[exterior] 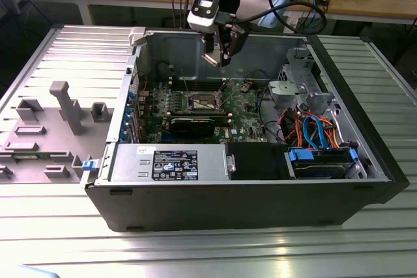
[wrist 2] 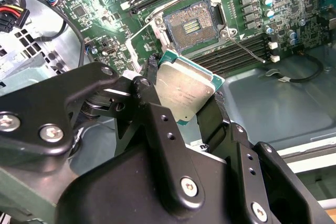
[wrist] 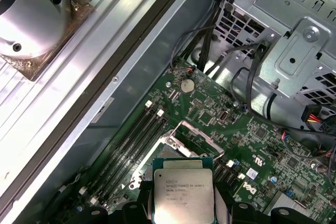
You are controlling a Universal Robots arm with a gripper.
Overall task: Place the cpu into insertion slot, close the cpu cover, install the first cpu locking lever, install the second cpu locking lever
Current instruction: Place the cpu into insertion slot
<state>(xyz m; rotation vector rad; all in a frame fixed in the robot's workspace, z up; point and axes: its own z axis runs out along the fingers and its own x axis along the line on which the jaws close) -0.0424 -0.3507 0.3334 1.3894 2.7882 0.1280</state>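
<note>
Inside the open computer case point(exterior: 130, 63), the insertion slot point(exterior: 203, 101) lies uncovered. The arm points down from above, its gripper point(exterior: 220, 60) hanging over the slot and well clear of it. Its 2 fingers point(wrist 2: 212, 121) are clamped on opposite edges of the cpu point(wrist 2: 184, 90), which is held tilted above the slot.

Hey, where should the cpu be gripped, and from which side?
By two opposite thin edges, coming from its metal-top side. The cpu is a flat square, so only the edges give parallel faces. The gripper holds it that way now, apart from the insertion slot.
</note>
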